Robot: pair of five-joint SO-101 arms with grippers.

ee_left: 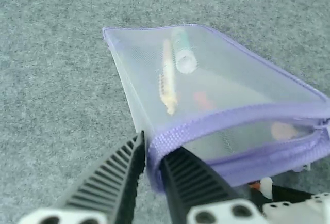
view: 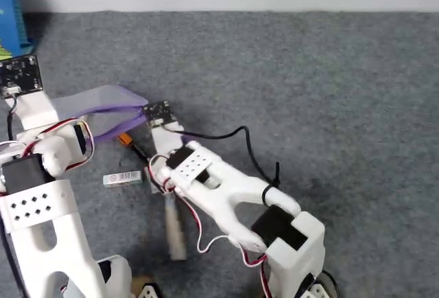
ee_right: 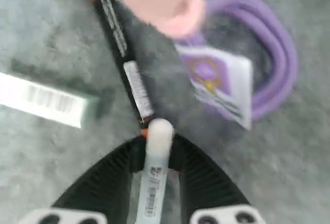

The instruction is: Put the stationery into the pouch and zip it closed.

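The translucent, purple-trimmed pouch (ee_left: 216,79) lies on the grey bench (view: 329,106) at the far left. The left gripper (ee_left: 152,157) has its fingers clenched on the purple edge at one corner, close to the open zip side. Inside the pouch lie a yellow pencil (ee_left: 167,79) and, just beside it, a pale green tube (ee_left: 183,53); other small coloured shapes in there are too blurred to name. The right gripper (ee_right: 157,141) sits to the right of the pouch, its fingers grasping a white stick (ee_right: 153,182) that runs lengthwise between them, its rounded end poking out at the fingertips. Just ahead of that end a black pen (ee_right: 121,53) with an orange tip lies loose on the bench, on the near side of the pouch. A barcode-labelled bar (ee_right: 46,100) rests flat a little nearer and to the left, apart from the pen. A printed tag (ee_right: 221,79) lies against a purple cord loop.
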